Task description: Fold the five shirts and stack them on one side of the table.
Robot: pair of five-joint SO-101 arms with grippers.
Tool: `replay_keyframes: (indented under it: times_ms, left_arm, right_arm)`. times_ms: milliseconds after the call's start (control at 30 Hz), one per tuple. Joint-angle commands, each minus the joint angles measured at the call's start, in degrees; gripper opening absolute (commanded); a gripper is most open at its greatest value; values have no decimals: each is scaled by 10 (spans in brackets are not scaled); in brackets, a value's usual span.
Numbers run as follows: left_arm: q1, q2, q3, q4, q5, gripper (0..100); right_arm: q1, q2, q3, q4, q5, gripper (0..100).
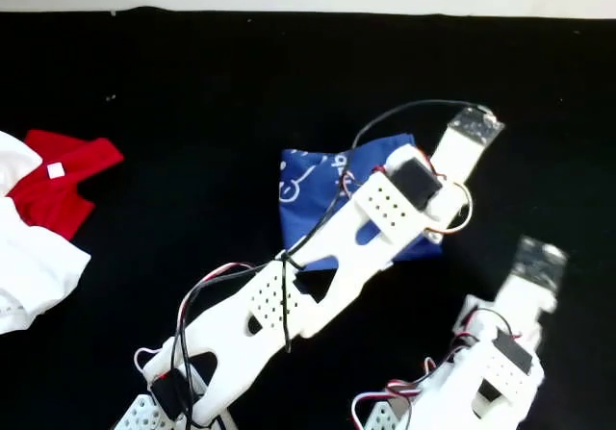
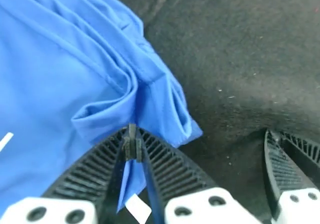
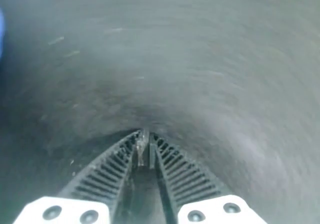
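worktop (image 1: pixel 192 84): black cloth cover, carries all the shirts.
white shirt (image 1: pixel 29 257): far left edge, crumpled, not folded.
red shirt (image 1: pixel 63 185): touching the white one, on its far side, also bunched up.
blue shirt (image 1: pixel 313 185): centre, folded to a rough square, partly under the left arm.
left hand (image 2: pixel 132 146): at the blue shirt's right corner; fingers closed, seemingly pinching a puckered edge fold.
right hand (image 3: pixel 144 149): to the right, apart from the blue shirt, over bare worktop; fingers closed on nothing.
handling: thin, light, limp fabric, probably smooth enough to slip. Layers will likely shift and unfold if dragged by one corner.
where to hold: hems or folded edges, catching all layers. Best with one hand at each corner so the fold survives the move to the stack.
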Motion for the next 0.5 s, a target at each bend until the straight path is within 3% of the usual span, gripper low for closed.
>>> replay_keyframes:
  times_ms: [0, 233, 467]
  left_arm:
    - [4, -11, -49, 8, 7, 8]
    - [-29, -15, -85, 29, 7, 8]
    - [-59, 72, -88, 24, 5, 8]
  right_arm:
    - [51, -1, -17, -15, -72, 9]
    - [39, -1, -17, -16, -66, 9]
    - [37, -1, -17, -16, -66, 9]
